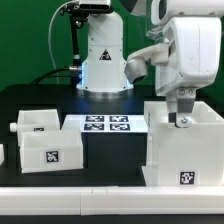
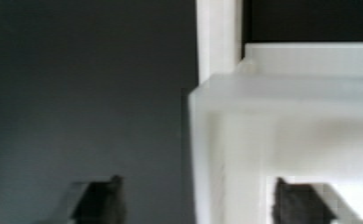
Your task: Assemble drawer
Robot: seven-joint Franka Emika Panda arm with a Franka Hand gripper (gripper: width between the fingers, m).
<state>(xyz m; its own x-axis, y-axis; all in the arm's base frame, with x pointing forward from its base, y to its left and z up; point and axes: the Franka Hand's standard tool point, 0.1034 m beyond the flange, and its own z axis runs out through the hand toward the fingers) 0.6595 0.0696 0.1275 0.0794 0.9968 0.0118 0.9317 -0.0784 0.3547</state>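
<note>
— On the exterior view's right, what's listed?
— Casing (image 1: 185, 150), upright on table (image 1: 110, 150); my gripper (image 1: 182, 120) at its top rim. That view's left: rear tray (image 1: 38, 122), front tray (image 1: 45, 150); marker board (image 1: 105, 124) between.
— Wrist view?
— My fingers (image 2: 98, 198) spread apart, casing (image 2: 284, 120) edge between them.

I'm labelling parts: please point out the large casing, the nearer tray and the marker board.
large casing (image 1: 180, 150), exterior view, its front face.
nearer tray (image 1: 46, 145), exterior view, its front wall above the tag.
marker board (image 1: 105, 124), exterior view, white middle between tags.
</note>
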